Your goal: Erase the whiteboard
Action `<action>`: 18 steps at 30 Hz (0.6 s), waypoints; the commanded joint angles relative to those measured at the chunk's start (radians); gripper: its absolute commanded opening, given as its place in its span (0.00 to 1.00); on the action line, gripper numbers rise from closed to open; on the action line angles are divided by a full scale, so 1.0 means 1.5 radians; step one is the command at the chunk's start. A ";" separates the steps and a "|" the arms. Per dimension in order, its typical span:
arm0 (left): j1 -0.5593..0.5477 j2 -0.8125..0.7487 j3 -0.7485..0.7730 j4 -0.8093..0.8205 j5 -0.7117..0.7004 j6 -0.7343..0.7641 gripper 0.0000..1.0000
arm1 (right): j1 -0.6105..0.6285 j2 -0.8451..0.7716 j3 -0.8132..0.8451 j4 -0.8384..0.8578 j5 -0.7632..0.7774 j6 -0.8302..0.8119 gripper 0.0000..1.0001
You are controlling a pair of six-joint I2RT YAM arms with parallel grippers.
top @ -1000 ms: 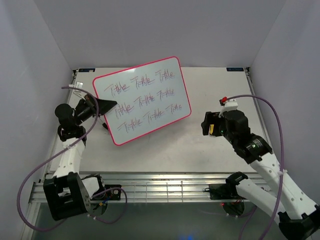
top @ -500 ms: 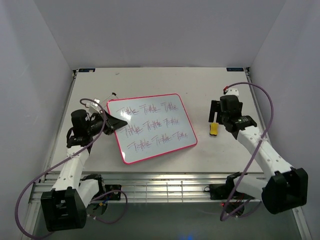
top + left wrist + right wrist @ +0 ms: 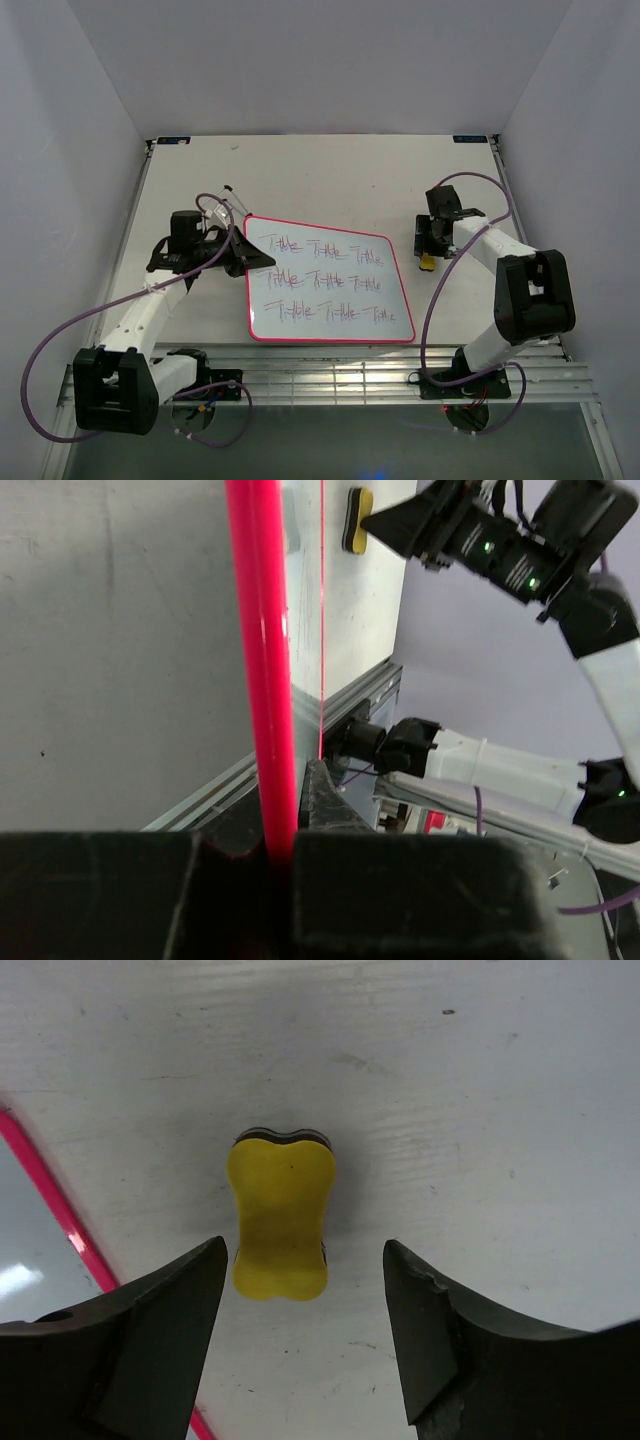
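The whiteboard (image 3: 330,290), white with a pink-red frame and three rows of pink-grey writing, is held tilted at centre front, its left edge raised off the table. My left gripper (image 3: 243,258) is shut on its left edge; the red frame (image 3: 262,680) runs up between the fingers in the left wrist view. The yellow eraser (image 3: 427,262) lies on the table just right of the board. My right gripper (image 3: 430,240) is open directly above it. In the right wrist view the eraser (image 3: 280,1214) sits just ahead of the spread fingers, nearer the left one, with the board's corner (image 3: 60,1210) at left.
The table's metal front rail (image 3: 330,375) runs close below the board's near edge. White enclosure walls stand on three sides. Both arms' purple cables loop beside them.
The left gripper lowered the tilted whiteboard and drew it rightward toward the front. The right arm swung back and down over the eraser.
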 commanded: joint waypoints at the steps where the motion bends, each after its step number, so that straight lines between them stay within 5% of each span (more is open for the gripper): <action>1: -0.031 -0.006 0.018 -0.036 -0.158 0.176 0.00 | -0.003 0.018 0.045 0.003 -0.042 -0.007 0.68; 18: -0.050 -0.024 -0.015 -0.037 -0.270 0.203 0.00 | -0.003 0.038 0.019 0.027 -0.040 0.004 0.58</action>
